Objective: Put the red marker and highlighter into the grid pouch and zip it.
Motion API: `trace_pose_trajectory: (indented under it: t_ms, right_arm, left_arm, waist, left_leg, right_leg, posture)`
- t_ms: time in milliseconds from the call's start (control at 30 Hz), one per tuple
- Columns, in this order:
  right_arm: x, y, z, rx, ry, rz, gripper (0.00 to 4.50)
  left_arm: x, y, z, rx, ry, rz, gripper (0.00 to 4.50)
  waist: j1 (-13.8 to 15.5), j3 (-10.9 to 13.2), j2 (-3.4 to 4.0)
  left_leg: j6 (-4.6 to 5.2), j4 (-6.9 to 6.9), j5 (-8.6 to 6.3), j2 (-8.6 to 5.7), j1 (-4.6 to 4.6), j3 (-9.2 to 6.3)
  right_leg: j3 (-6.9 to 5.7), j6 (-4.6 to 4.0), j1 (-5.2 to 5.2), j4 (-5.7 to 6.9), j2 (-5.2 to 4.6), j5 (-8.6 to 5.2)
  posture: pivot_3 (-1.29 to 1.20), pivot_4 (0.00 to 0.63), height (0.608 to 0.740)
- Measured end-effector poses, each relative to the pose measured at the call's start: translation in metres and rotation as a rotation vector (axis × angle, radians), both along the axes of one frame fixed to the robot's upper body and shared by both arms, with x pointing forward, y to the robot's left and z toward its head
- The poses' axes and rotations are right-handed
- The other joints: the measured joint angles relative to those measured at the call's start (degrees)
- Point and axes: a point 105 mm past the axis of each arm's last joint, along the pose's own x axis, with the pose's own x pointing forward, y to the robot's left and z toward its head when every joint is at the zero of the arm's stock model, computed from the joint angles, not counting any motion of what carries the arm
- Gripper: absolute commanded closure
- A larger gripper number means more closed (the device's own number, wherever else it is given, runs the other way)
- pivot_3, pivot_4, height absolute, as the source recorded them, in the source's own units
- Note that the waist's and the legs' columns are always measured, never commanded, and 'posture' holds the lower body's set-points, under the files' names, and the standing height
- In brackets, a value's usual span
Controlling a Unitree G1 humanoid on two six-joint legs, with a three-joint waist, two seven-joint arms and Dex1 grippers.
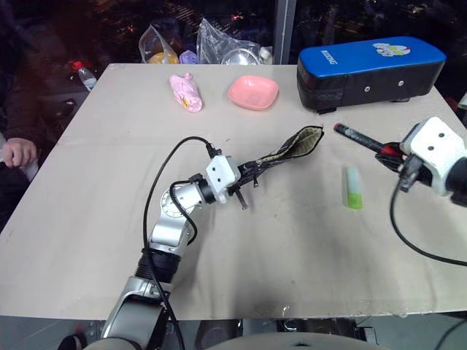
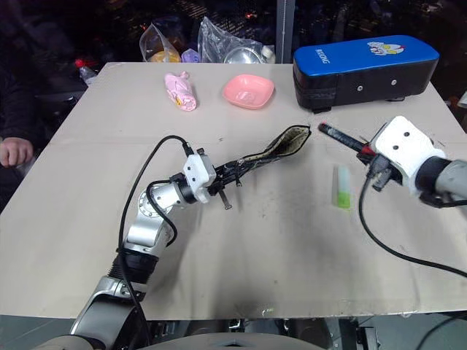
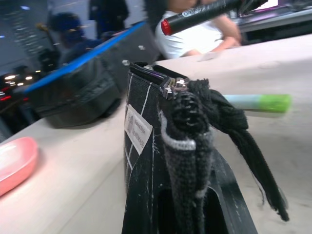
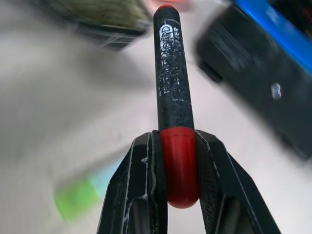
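My left gripper [image 1: 244, 179] is shut on one end of the grid pouch [image 1: 292, 148]. The pouch is black with thin white lines and a small white label [image 3: 138, 130], and it is held off the table with its mouth gaping toward the right. My right gripper [image 4: 178, 161] is shut on the red end of the red marker [image 1: 357, 136], whose dark printed barrel [image 4: 171, 87] points toward the pouch mouth from above the table. The highlighter [image 1: 353, 187], green with a pale cap, lies flat on the table between the pouch and my right gripper.
A big blue-and-black case [image 1: 368, 69] stands at the back right. A pink bowl [image 1: 253, 92] and a pink soft toy [image 1: 186, 91] sit at the back middle, with plastic bags [image 1: 219, 44] behind them. A person's hand [image 1: 18, 152] rests at the table's left edge.
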Motion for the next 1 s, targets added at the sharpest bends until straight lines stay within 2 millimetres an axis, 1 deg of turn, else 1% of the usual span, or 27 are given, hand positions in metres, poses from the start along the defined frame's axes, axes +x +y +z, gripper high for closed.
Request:
trace_pose_trajectory:
  t_ms: [33,67,100,167,233,333,400,500,533,633,700,767,800,833,867,900,933,967,1000]
  right_arm:
    - [-0.001,0.003,-0.003,-0.092,0.021,0.084,4.21]
    - [-0.001,0.004,-0.003,-0.113,0.025,0.107,4.21]
    - [0.004,0.01,-0.003,-0.16,0.011,0.181,4.21]
    - [0.01,0.016,-0.003,-0.223,-0.004,0.255,4.21]
    - [0.015,0.019,-0.004,-0.274,-0.016,0.299,4.21]
    - [0.031,0.03,-0.001,-0.351,-0.061,0.372,4.21]
    - [0.037,0.038,-0.007,-0.414,-0.061,0.438,4.21]
    - [0.041,0.053,-0.015,-0.447,-0.068,0.527,4.21]
    - [0.044,0.064,-0.018,-0.452,-0.089,0.575,4.21]
    - [0.051,0.086,-0.021,-0.464,-0.172,0.667,4.21]
    - [0.056,0.088,-0.024,-0.485,-0.21,0.693,4.21]
    - [0.06,0.087,-0.027,-0.512,-0.231,0.699,3.17]
    - [0.065,0.081,-0.033,-0.533,-0.227,0.683,3.06]
    - [0.069,0.077,-0.036,-0.521,-0.214,0.654,2.39]
    - [0.071,0.075,-0.037,-0.506,-0.205,0.637,1.99]
    - [0.072,0.075,-0.035,-0.441,-0.2,0.599,1.5]
    - [0.073,0.076,-0.032,-0.364,-0.202,0.563,1.12]
    - [0.07,0.073,-0.027,-0.259,-0.174,0.507,0.51]
    - [0.067,0.067,-0.019,-0.175,-0.152,0.454,0.02]
  left_arm:
    - [0.0,-0.002,0.0,0.006,-0.002,-0.015,4.5]
    - [0.0,-0.004,0.001,0.007,-0.005,-0.022,4.5]
    - [-0.001,-0.008,0.002,0.015,-0.01,-0.045,4.5]
    - [-0.003,-0.013,0.003,0.018,-0.021,-0.075,4.5]
    - [-0.004,-0.015,0.004,0.02,-0.028,-0.09,4.5]
    - [-0.005,-0.018,0.003,0.036,-0.029,-0.121,4.5]
    - [-0.008,-0.022,0.002,0.048,-0.036,-0.15,4.5]
    - [-0.01,-0.025,0.003,0.05,-0.042,-0.169,4.5]
    - [-0.01,-0.025,0.004,0.049,-0.042,-0.176,4.5]
    - [-0.009,-0.029,0.011,0.033,-0.057,-0.19,4.5]
    - [-0.008,-0.031,0.014,0.021,-0.063,-0.197,4.5]
    - [-0.007,-0.03,0.014,0.015,-0.058,-0.191,4.5]
    - [-0.005,-0.028,0.012,0.008,-0.045,-0.182,4.5]
    - [-0.002,-0.026,0.01,0.007,-0.035,-0.174,4.5]
    - [-0.001,-0.026,0.009,0.007,-0.028,-0.171,4.5]
    - [0.0,-0.026,0.008,0.006,-0.023,-0.168,4.5]
    - [0.001,-0.026,0.008,0.007,-0.018,-0.164,4.5]
    - [0.003,-0.026,0.008,0.007,-0.016,-0.162,4.5]
    - [0.004,-0.025,0.007,0.008,-0.014,-0.156,4.5]
  waist:
    - [-0.1,0.0,0.0]
    - [0.0,0.0,-0.01]
    - [-0.2,0.0,0.0]
    - [-0.1,0.0,0.04]
    - [0.0,0.0,0.04]
    - [-0.1,0.1,0.09]
    - [0.1,0.1,0.09]
    - [0.2,0.1,0.11]
    - [0.2,0.1,0.11]
    - [0.2,0.1,0.12]
    - [0.4,0.1,0.12]
    - [0.5,0.1,0.12]
    - [0.6,0.1,0.12]
    - [0.7,0.1,0.12]
    - [0.7,0.1,0.12]
    - [0.7,0.1,0.11]
    - [0.7,0.1,0.12]
    - [0.9,0.1,0.15]
    - [1.2,0.1,0.15]
  left_leg:
    - [0.0,0.0,0.0,0.0,0.02,0.02]
    - [0.0,0.01,0.0,0.0,0.01,0.01]
    - [0.0,0.06,0.0,0.01,0.04,0.09]
    - [-0.03,0.09,0.03,-0.01,0.03,0.09]
    - [-0.24,0.09,0.15,0.01,0.04,0.08]
    - [-0.27,0.09,0.17,0.01,0.02,0.12]
    - [-0.28,0.08,0.17,0.03,0.0,0.1]
    - [-0.28,0.09,0.17,0.03,-0.03,0.11]
    - [-0.27,0.12,0.17,0.03,-0.02,0.12]
    - [-0.27,0.22,0.17,0.02,-0.01,0.13]
    - [-0.27,0.27,0.17,0.01,-0.01,0.12]
    - [-0.27,0.27,0.17,0.01,-0.02,0.13]
    - [-0.27,0.29,0.17,0.01,-0.02,0.13]
    - [-0.27,0.3,0.17,0.01,-0.02,0.14]
    - [-0.27,0.3,0.17,0.02,-0.03,0.14]
    - [-0.27,0.3,0.17,0.03,-0.03,0.12]
    - [-0.28,0.31,0.17,0.04,-0.03,0.13]
    - [-0.28,0.31,0.18,0.04,-0.05,0.1]
    - [-0.28,0.31,0.18,0.05,-0.06,0.09]
  right_leg:
    - [0.02,0.0,0.0,0.0,0.0,0.0]
    - [0.02,0.0,0.0,0.0,0.0,0.0]
    - [0.08,0.0,-0.01,0.03,0.0,0.0]
    - [0.09,0.0,-0.01,0.06,-0.02,0.0]
    - [0.07,0.0,0.0,0.06,-0.02,0.0]
    - [0.1,0.0,-0.03,0.05,-0.02,0.0]
    - [0.06,0.0,-0.04,0.05,-0.02,0.0]
    - [0.06,-0.01,-0.06,0.03,-0.05,0.0]
    - [0.06,-0.01,-0.06,0.05,-0.06,0.0]
    - [0.06,-0.01,-0.06,0.17,-0.08,0.0]
    - [0.03,-0.01,-0.06,0.21,-0.09,0.0]
    - [0.03,-0.01,-0.06,0.21,-0.1,0.0]
    - [0.03,-0.01,-0.06,0.22,-0.11,0.0]
    - [0.03,-0.01,-0.06,0.23,-0.11,0.0]
    - [0.03,-0.01,-0.06,0.24,-0.11,0.01]
    - [0.01,-0.02,-0.06,0.24,-0.11,0.01]
    - [0.01,-0.02,-0.06,0.27,-0.11,0.01]
    - [0.0,-0.02,-0.07,0.28,-0.11,0.01]
    - [-0.01,-0.02,-0.07,0.28,-0.13,0.01]
  posture:
    - [0.0,0.15,0.716]
    - [0.0,0.15,0.716]
    - [0.0,0.15,0.716]
    - [0.0,0.15,0.716]
    - [0.0,0.15,0.716]
    - [0.0,0.15,0.716]
    - [0.0,0.15,0.716]
    - [0.0,0.15,0.716]
    - [0.0,0.15,0.716]
    - [0.0,0.15,0.716]
    - [0.0,0.15,0.716]
    - [0.0,0.15,0.716]
    - [0.0,0.15,0.716]
    - [0.0,0.15,0.716]
    - [0.0,0.15,0.716]
    - [0.0,0.15,0.716]
    - [0.0,0.15,0.716]
    - [0.0,0.15,0.716]
    - [0.0,0.15,0.716]
